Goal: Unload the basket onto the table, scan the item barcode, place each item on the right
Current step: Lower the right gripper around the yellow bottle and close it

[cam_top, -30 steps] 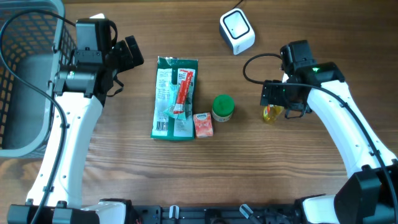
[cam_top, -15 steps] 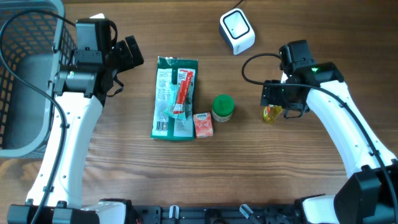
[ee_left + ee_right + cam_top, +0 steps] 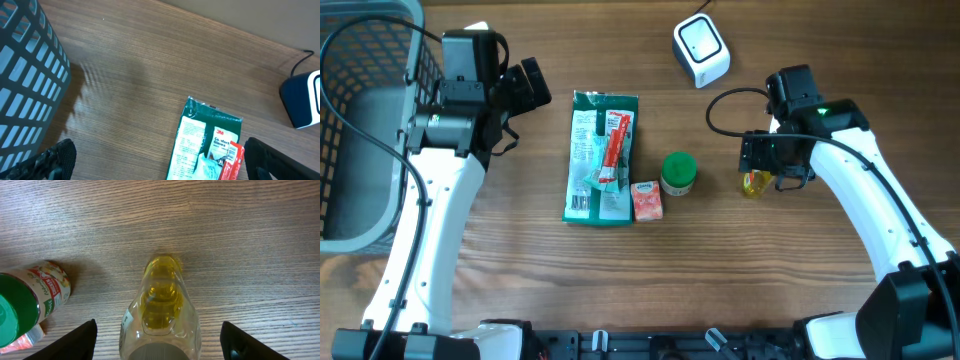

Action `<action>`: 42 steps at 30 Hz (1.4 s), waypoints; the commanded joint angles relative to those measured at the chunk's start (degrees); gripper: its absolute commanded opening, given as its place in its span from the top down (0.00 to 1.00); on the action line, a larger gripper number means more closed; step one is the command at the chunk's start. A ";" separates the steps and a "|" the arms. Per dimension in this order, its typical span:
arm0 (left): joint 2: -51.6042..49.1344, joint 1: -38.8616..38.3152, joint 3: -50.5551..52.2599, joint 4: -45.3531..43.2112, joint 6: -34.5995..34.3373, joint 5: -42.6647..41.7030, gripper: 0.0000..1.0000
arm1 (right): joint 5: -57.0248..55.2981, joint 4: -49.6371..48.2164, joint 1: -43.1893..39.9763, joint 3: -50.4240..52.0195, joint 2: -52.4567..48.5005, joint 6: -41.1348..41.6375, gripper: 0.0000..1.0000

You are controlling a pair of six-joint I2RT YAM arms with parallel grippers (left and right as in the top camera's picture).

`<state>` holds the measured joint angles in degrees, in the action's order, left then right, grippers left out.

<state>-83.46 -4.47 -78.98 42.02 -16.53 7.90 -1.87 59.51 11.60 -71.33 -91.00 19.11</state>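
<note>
A small clear bottle of yellow liquid (image 3: 752,183) stands right of centre on the wooden table. My right gripper (image 3: 775,160) hovers directly over it. In the right wrist view the bottle (image 3: 160,305) sits between the open right gripper (image 3: 160,342), with wide gaps on both sides and no finger touching it. The white barcode scanner (image 3: 701,48) rests at the back of the table. My left gripper (image 3: 525,95) is open and empty, apart from everything, above bare wood left of a green glove packet (image 3: 600,155).
A red tube (image 3: 616,150) lies on the green packet (image 3: 207,140). A green-lidded jar (image 3: 679,172) and a pink sachet (image 3: 647,200) sit between packet and bottle. A grey mesh basket (image 3: 360,120) fills the far left. The scanner's cable runs off the back edge.
The right arm has edged slightly left over the bottle. The left arm and the items on the table have not moved.
</note>
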 commanded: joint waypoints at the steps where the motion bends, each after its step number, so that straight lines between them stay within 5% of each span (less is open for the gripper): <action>1: 0.15 0.20 -0.70 -0.15 1.33 0.55 0.00 | 0.50 0.35 0.24 0.59 -1.42 -1.29 0.21; 42: 0.15 0.20 -0.70 -0.15 1.33 0.55 0.00 | 0.52 -0.33 0.46 2.67 -3.32 -1.07 0.36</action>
<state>-83.46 -4.47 -78.98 42.02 -16.53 7.90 -1.85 60.14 11.60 -70.54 -93.56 17.87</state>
